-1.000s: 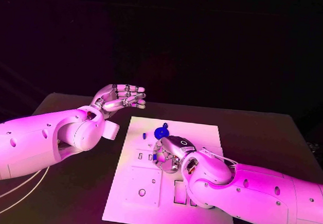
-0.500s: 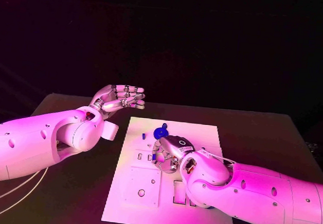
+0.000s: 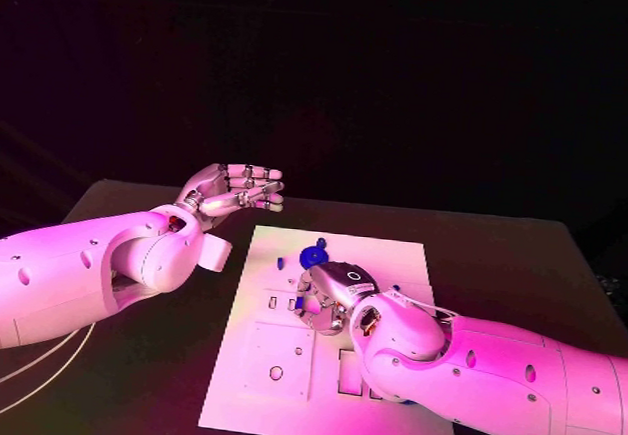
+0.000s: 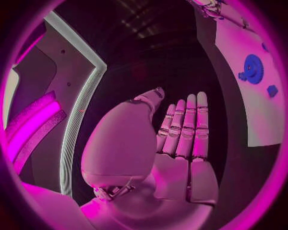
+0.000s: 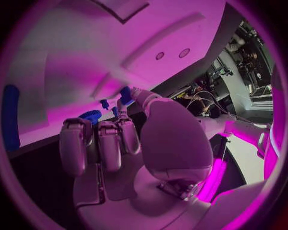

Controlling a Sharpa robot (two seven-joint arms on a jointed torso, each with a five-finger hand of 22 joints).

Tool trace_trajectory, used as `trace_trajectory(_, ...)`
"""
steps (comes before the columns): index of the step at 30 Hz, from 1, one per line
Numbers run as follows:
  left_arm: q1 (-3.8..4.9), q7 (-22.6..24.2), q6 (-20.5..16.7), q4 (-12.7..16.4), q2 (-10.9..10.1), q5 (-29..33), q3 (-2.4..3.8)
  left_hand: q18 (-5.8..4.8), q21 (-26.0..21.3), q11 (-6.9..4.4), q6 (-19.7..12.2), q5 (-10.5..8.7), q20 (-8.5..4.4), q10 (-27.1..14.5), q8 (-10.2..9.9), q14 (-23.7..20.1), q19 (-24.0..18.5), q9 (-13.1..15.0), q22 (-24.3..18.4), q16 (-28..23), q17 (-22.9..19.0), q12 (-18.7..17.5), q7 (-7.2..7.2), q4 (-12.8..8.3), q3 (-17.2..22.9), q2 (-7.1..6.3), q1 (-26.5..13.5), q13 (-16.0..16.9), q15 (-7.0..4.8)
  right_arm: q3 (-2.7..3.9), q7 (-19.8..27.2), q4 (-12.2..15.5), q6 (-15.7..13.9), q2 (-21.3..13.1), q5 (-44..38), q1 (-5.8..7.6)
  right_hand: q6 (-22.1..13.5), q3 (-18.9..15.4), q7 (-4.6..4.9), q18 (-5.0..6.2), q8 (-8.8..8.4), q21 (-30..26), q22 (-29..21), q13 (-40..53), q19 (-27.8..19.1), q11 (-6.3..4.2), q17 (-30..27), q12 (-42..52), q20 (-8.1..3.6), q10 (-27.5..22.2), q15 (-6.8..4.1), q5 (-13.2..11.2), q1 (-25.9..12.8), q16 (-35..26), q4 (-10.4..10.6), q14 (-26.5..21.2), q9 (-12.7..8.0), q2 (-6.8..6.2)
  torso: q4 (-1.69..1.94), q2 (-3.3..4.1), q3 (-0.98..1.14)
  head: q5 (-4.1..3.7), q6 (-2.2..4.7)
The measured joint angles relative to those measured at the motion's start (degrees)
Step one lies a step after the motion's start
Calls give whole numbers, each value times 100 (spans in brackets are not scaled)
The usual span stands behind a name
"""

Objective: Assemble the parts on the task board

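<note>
A: Where is the board?

B: The board (image 3: pixel 335 379) lies flat in the lower middle of the head frame, on the dark worktop (image 3: pixel 514 254). Its near right part is covered by the right arm.

A: And the parts?

B: A blue gear (image 3: pixel 314 255) sits near the board's far edge, just above the right robot hand in the frame. A small blue piece (image 3: pixel 281 263) lies a little to its left. In the left wrist view the gear (image 4: pixel 252 68) shows on the white plate (image 4: pixel 252 115) with another small blue bit (image 4: pixel 271 90) beside it.

A: What is the right robot hand doing?

B: The right robot hand (image 3: pixel 331 297) is low over the middle of the board, fingers curled down. In the right wrist view its fingertips (image 5: pixel 126 97) pinch a small blue part (image 5: pixel 126 94), with the gear (image 5: pixel 91 115) just behind the curled fingers. A long blue piece (image 5: pixel 10 117) lies at the far left of that view.

A: Does the part touch the board?

B: I cannot tell; the fingers hide the contact.

A: The left one?

B: The left robot hand (image 3: pixel 237 191) is raised at the upper left of the board, off its edge, well apart from the parts. In its wrist view the left robot hand (image 4: pixel 180 143) has its fingers straight and side by side, grasping nothing.
</note>
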Motion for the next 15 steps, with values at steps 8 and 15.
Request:
trace_trajectory(8,0,-18,31,0,-5,-4,0,0,0,0,0,0,0,0,0,0,0,0,0,0,0,0,0,0,0,0,0,0,0,-8,-13,-4,0,0,-49,-15,-105,0,64,0,-17,-20,-1,0,0,30,-1,-63,0,-74,0,1,-67,0,0,0,-36,-52,-9,0,3,15,-4)
trace_trajectory(15,0,-31,47,1,-9,-5,0,0,0,0,0,0,0,0,0,0,0,0,0,0,0,0,0,0,0,0,0,0,0,-14,-26,-4,9,7,-60,-23,-243,0,141,0,-94,-55,-2,-1,3,113,-1,-166,3,-217,43,1,-131,0,0,-1,-88,-116,-9,0,3,17,-5)
